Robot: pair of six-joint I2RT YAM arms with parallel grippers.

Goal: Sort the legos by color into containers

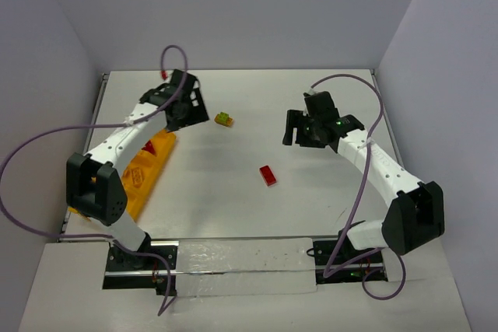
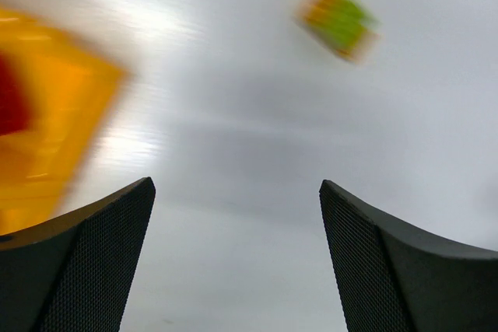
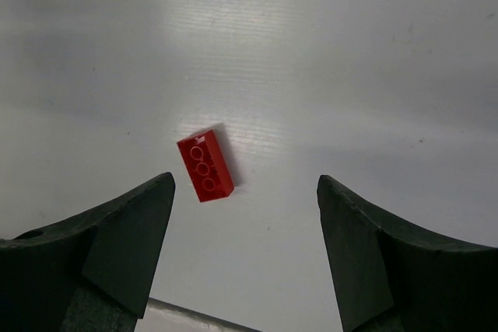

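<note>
The right gripper (image 3: 245, 184) hangs over the table (image 3: 373, 52) with its jaws spread wide and nothing between them. Its dark fingers (image 3: 117, 231) look smooth and wedge-shaped. Just below and a little toward its left finger lies a red brick (image 3: 205, 166), which the overhead view places nearer and to the left of that gripper, alone in the middle of the table. It is glossy hard plastic lying upside down, with a row of hollow round tubes facing up. Its long axis runs nearly along the fingers' reach, only slightly tilted, so I judge a small sideways shift would let the jaws close across its narrow width.

The left gripper (image 2: 233, 184) is also wide and empty, and its pads (image 2: 93, 262) have a fine mesh texture. A green-and-yellow clump (image 2: 338, 21), blurred here, lies ahead and to its right, closer to this arm than the other. The orange tray (image 1: 159, 162) sits on the left, under the left arm, with a red piece (image 1: 146, 148) inside.
</note>
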